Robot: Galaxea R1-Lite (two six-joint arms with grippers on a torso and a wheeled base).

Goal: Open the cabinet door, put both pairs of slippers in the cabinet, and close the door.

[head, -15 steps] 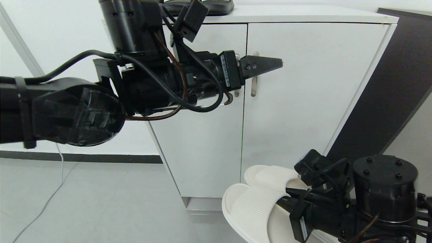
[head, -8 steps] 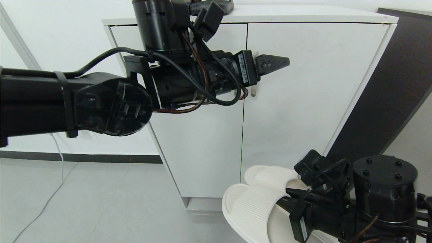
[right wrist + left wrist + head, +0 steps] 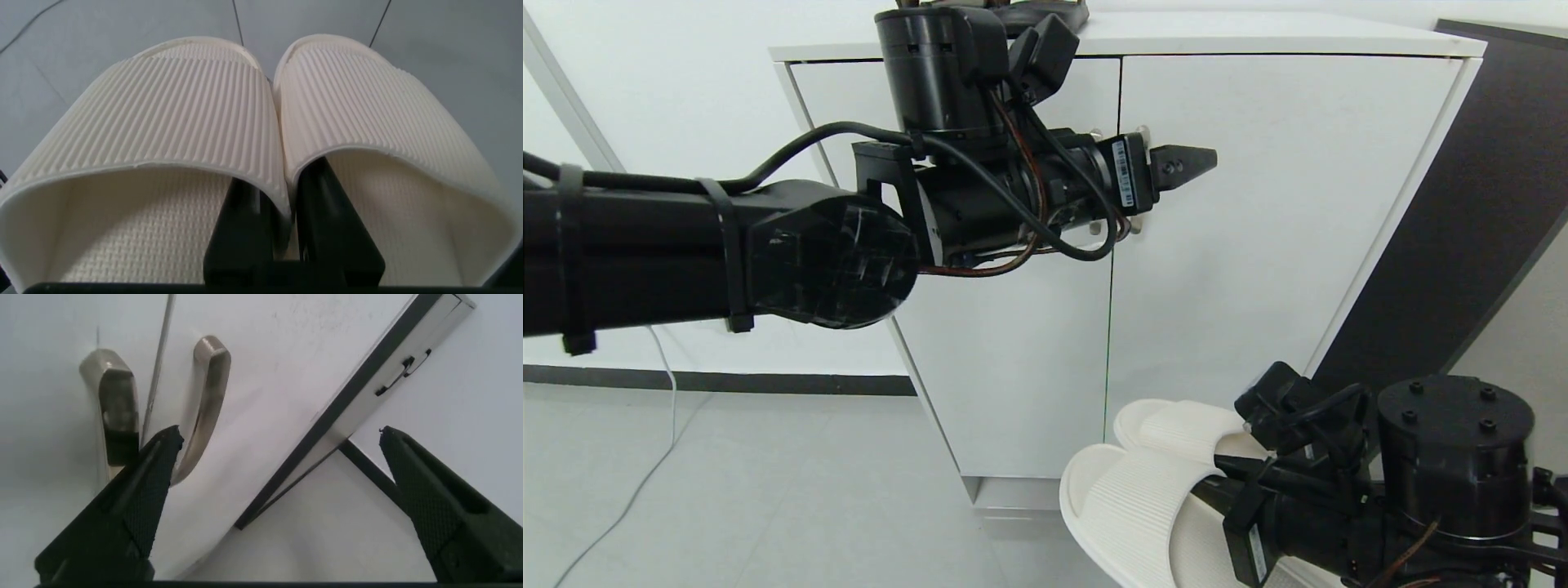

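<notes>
- Left gripper [image 3: 1205, 158], jaws apart, hovers at the closed cabinet doors' [image 3: 1258, 204] metal handles [image 3: 204, 400].
- Right gripper [image 3: 282, 189] clamps the white slippers' [image 3: 196, 106] inner walls.
- Grey cable [image 3: 629, 490] lies on the floor.

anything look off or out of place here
Nothing stands out. Both cabinet doors sit shut, the left gripper is open by the handles, and the right gripper holds the white slippers side by side.

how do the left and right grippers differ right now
The left gripper is open and empty; the right gripper is shut on the white slippers. The left gripper sits high by the door handles; the right gripper is low near the cabinet base. Both are black.
</notes>
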